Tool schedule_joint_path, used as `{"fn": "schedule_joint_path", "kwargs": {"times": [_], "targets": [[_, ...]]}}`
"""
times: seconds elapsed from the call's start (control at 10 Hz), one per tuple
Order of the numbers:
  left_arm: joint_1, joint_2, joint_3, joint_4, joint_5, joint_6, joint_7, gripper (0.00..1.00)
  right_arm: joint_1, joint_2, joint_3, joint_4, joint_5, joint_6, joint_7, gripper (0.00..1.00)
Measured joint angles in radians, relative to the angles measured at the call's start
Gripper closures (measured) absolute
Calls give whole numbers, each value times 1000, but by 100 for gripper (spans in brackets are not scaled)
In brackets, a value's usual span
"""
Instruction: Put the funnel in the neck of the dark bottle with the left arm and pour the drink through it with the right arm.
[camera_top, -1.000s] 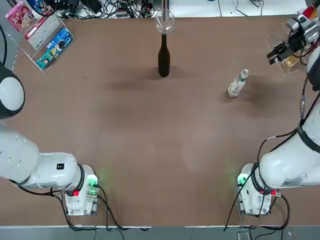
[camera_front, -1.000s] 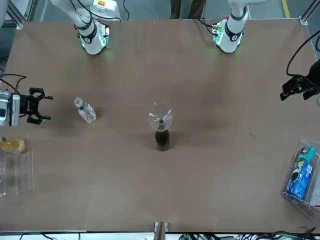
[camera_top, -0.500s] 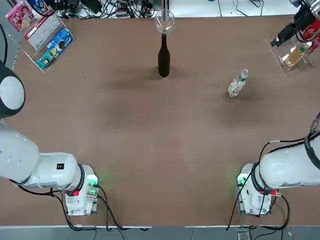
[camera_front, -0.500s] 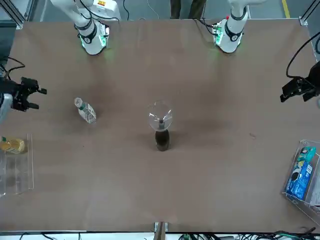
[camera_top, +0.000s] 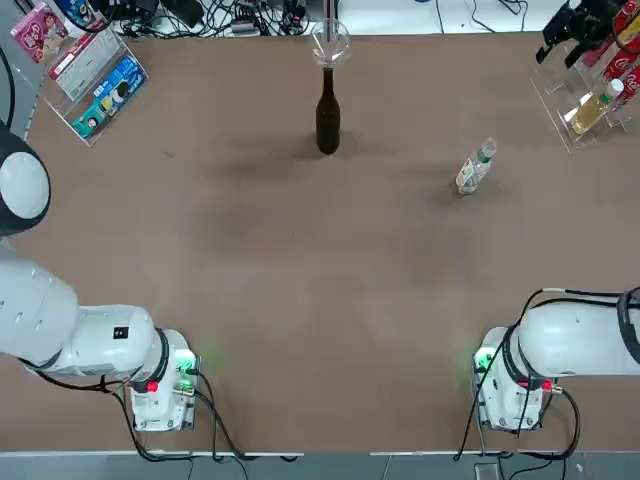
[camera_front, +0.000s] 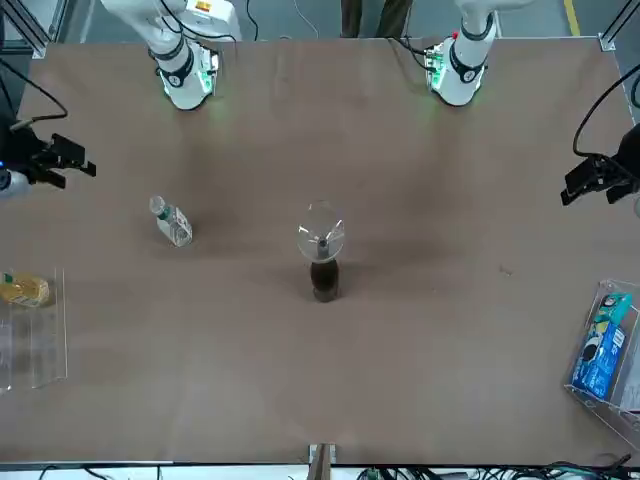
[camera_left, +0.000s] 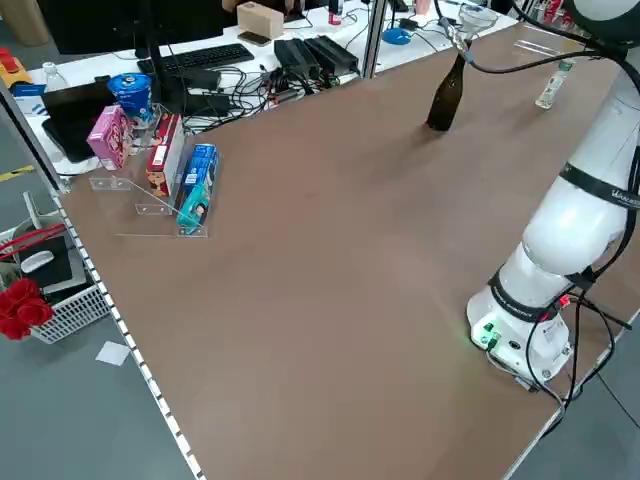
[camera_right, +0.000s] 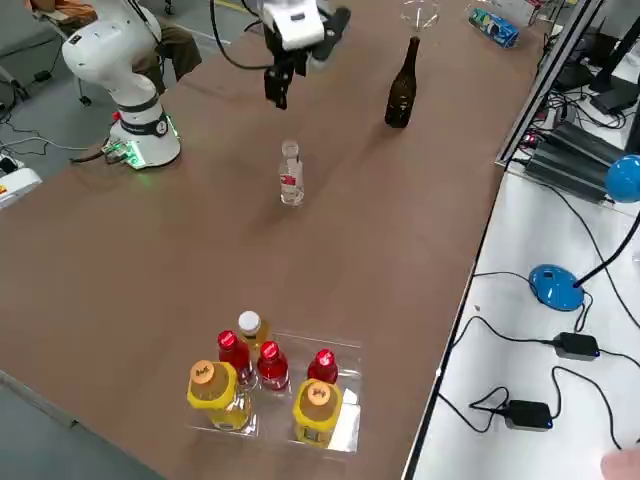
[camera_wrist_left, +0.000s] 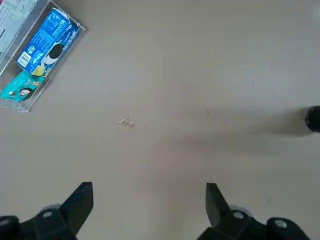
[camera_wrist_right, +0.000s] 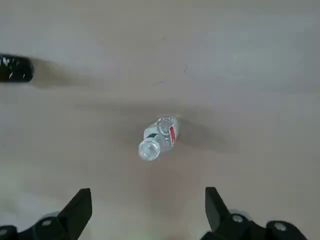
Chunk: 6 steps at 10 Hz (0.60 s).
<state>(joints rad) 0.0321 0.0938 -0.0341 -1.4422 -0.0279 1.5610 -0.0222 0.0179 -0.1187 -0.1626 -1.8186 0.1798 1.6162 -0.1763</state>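
Shows the funnel (camera_top: 330, 42) already seated, rim up, in the neck of the dark bottle (camera_top: 327, 125), upright near the far edge of the table (camera_top: 300, 290). Suggests the first half of the job is done and the pour not yet begun.

Places the drink (camera_top: 475, 168) upright and untouched, well apart from the dark bottle, on the robot's right and a little nearer the arms' bases.

Catches the right gripper (camera_wrist_right: 147, 197) high over the table, well to the right of the dark bottle, looking straight down on the drink's cap. Jaws spread wide and empty, rising and drawing away from the small bottle.

Sets the left gripper (camera_wrist_left: 149, 192) far to the left of the dark bottle, jaws likewise wide with nothing between them, probably parked there to leave the pouring side clear.

Calls next for the right gripper to go on backing away from the drink, and for care near the funnel, apparently only resting loose in the neck.
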Motion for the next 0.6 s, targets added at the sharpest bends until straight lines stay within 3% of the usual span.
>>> {"fn": "schedule_joint_path", "kwargs": {"times": [0.3, 0.6], "targets": [[0, 0, 0, 3, 0, 0, 0, 1, -2, -85, 35, 33, -117, -3, 179, 0], [1, -2, 0, 8, 0, 0, 0, 1, -24, -100, 108, 45, -163, -27, 220, 0]]}}
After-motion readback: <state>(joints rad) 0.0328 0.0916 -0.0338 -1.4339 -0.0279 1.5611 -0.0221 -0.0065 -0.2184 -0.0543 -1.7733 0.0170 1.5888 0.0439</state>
